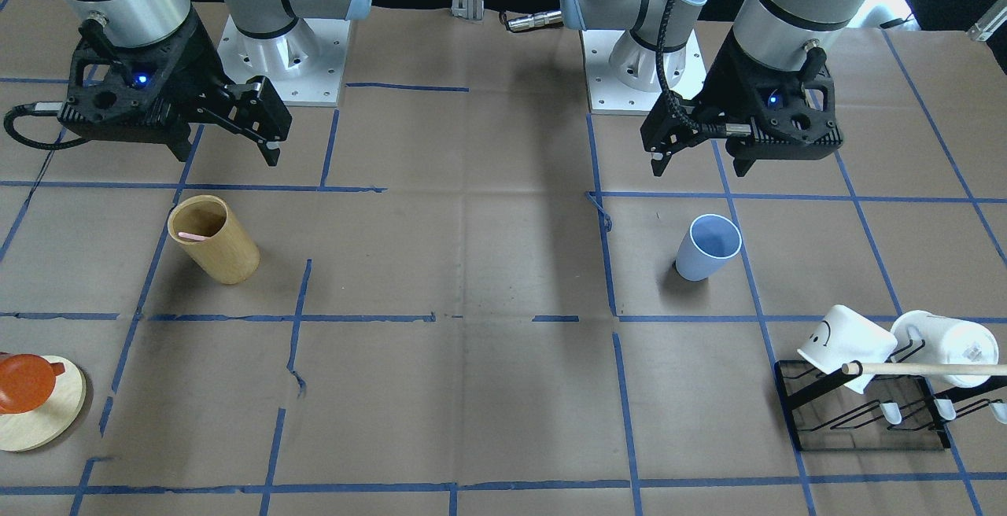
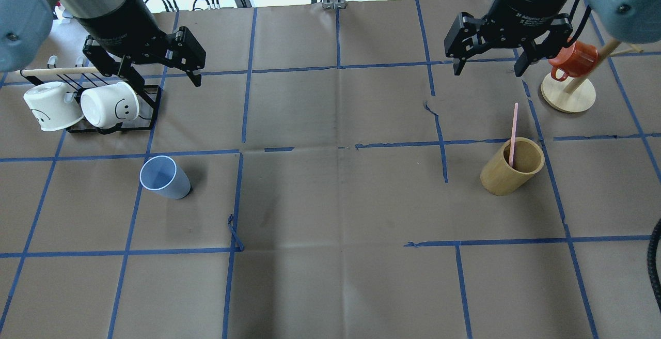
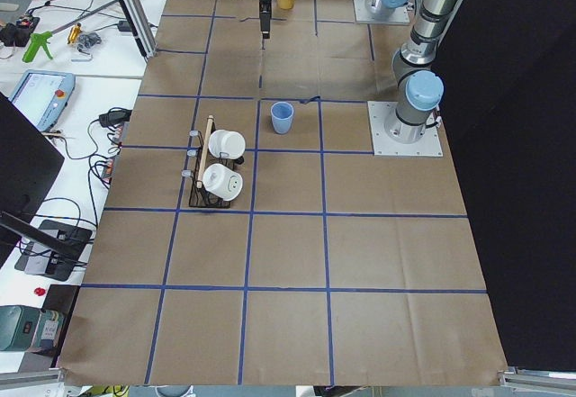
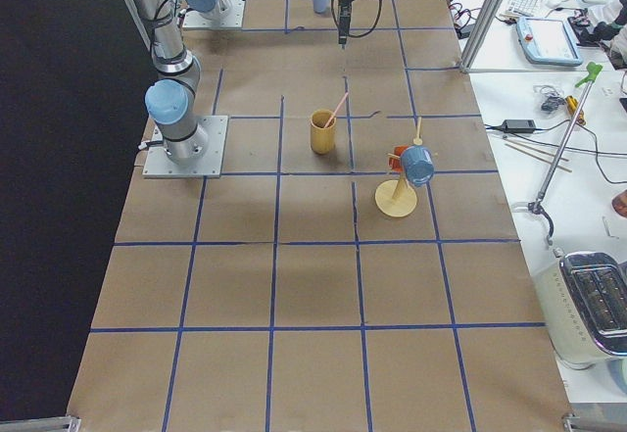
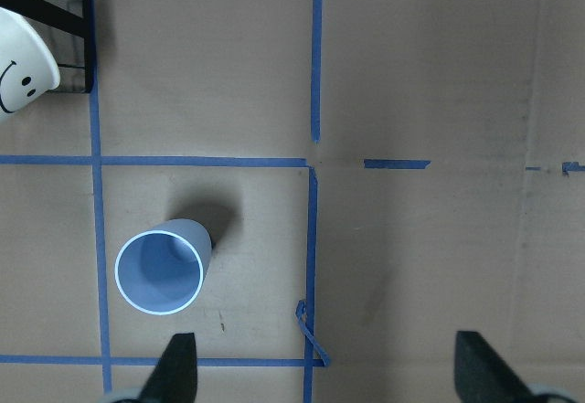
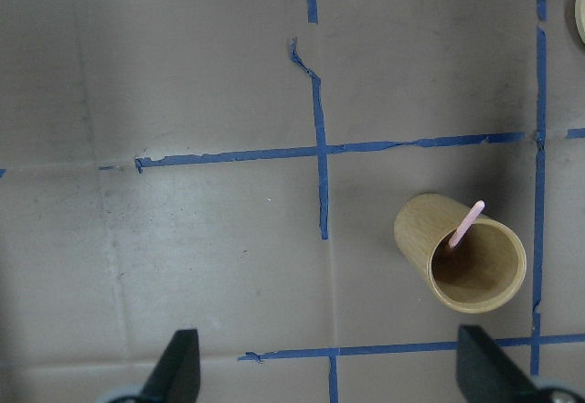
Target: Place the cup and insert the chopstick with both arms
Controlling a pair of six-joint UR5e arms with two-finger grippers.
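Observation:
The light blue cup (image 2: pixel 164 178) stands upright on the brown paper at the left, also in the left wrist view (image 5: pixel 163 270), but at the right in the front view. One pink chopstick (image 2: pixel 513 135) leans inside a tan wooden cylinder (image 2: pixel 508 176) at the right, also in the right wrist view (image 6: pixel 465 223). My left gripper (image 2: pixel 162 78) hovers open and empty, high above the paper beside the cup. My right gripper (image 2: pixel 488 67) hovers open and empty, high above the paper beside the cylinder. In each wrist view the fingertips (image 5: pixel 174 366) (image 6: pixel 178 362) stand wide apart.
A black rack (image 2: pixel 150 106) with two white smiley mugs and a wooden dowel (image 2: pixel 57 71) sits at the far left. A round wooden mug tree (image 2: pixel 568 98) with a red mug (image 2: pixel 573 60) stands at the far right. Blue tape lines grid the paper.

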